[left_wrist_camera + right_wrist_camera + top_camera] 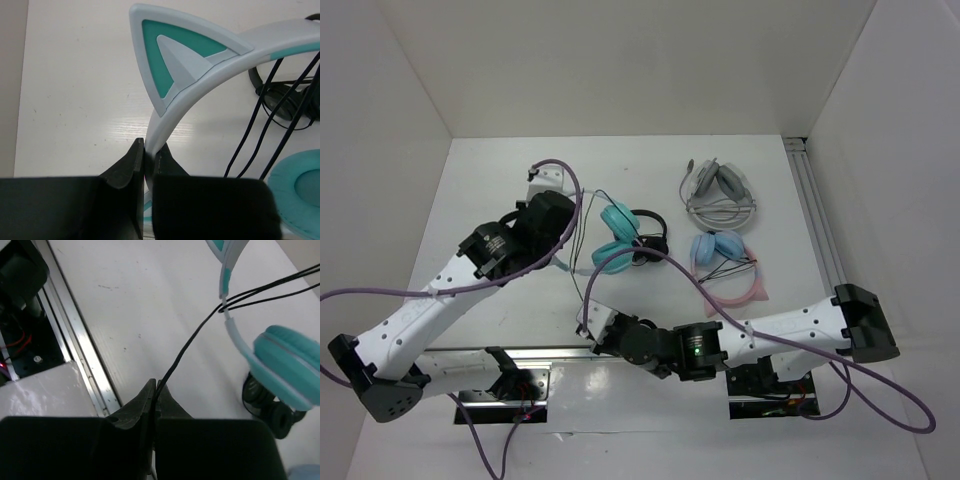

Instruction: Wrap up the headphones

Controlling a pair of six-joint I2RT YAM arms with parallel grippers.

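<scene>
The headphones [616,232] have teal ear cups and a white headband with teal cat ears [172,60]. My left gripper [148,152] is shut on the headband [165,125] just below one cat ear and holds the pair off the table. The thin black cable [192,342] runs from loops round the headband [223,307] down to my right gripper [155,389], which is shut on it near the table's front rail. In the top view the right gripper [588,322] sits below the headphones and the left gripper [563,255] to their left. One teal cup [287,365] shows in the right wrist view.
A small all-black pair [653,232] lies just right of the teal cups. A pink-banded pair with light-blue cups [725,262] and a grey-white pair [718,190] lie further right. An aluminium rail [75,340] runs along the near edge, another along the right side [818,220].
</scene>
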